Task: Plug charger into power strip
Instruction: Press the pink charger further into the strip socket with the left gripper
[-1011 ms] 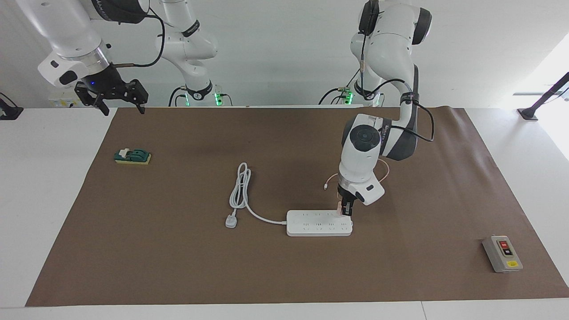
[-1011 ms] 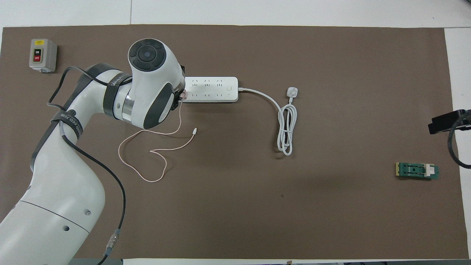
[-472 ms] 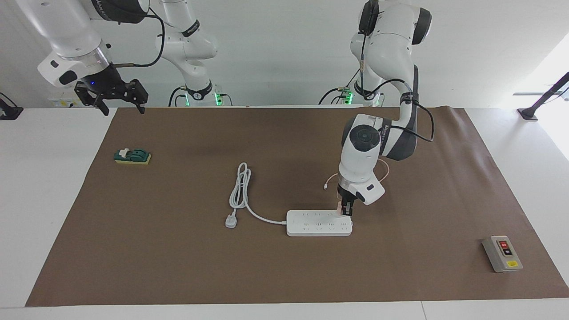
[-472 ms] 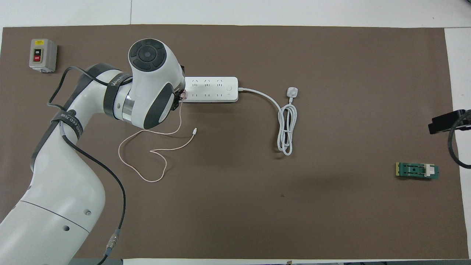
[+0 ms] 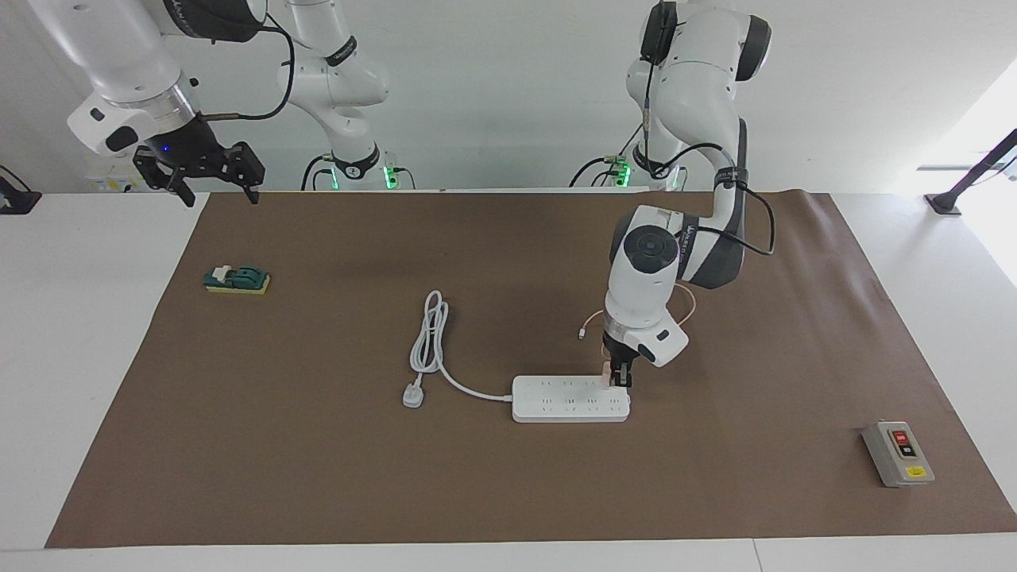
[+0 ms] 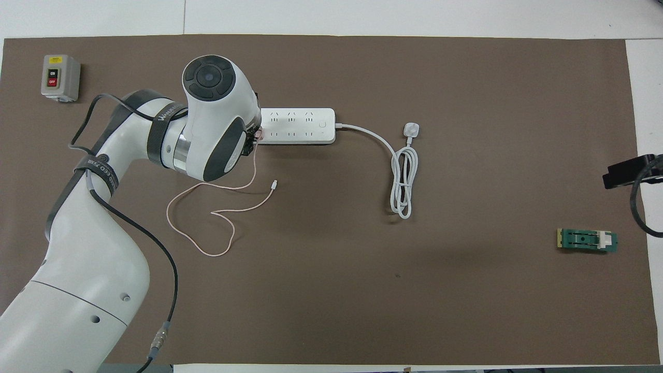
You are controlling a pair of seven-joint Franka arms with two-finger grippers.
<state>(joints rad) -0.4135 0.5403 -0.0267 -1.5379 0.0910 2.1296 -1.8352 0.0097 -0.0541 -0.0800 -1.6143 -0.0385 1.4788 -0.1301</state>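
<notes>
The long white power strip (image 5: 569, 398) (image 6: 298, 126) lies flat near the middle of the brown mat. My left gripper (image 5: 618, 376) points straight down onto the strip's end toward the left arm's side, shut on the small pink charger (image 5: 607, 371) (image 6: 259, 133), which sits at the strip's top face. The charger's thin pink cable (image 6: 217, 212) loops over the mat nearer the robots. In the overhead view the left wrist hides most of the charger. My right gripper (image 5: 213, 181) hangs open high over the mat's edge at the right arm's end.
The strip's thick white cord (image 5: 433, 342) runs in a folded loop to a white plug (image 5: 412, 395). A grey box with red and black buttons (image 5: 898, 453) sits toward the left arm's end. A green and yellow block (image 5: 237, 280) lies toward the right arm's end.
The left wrist has shifted very slightly; the charger stays at the strip's end. The right arm has not moved.
</notes>
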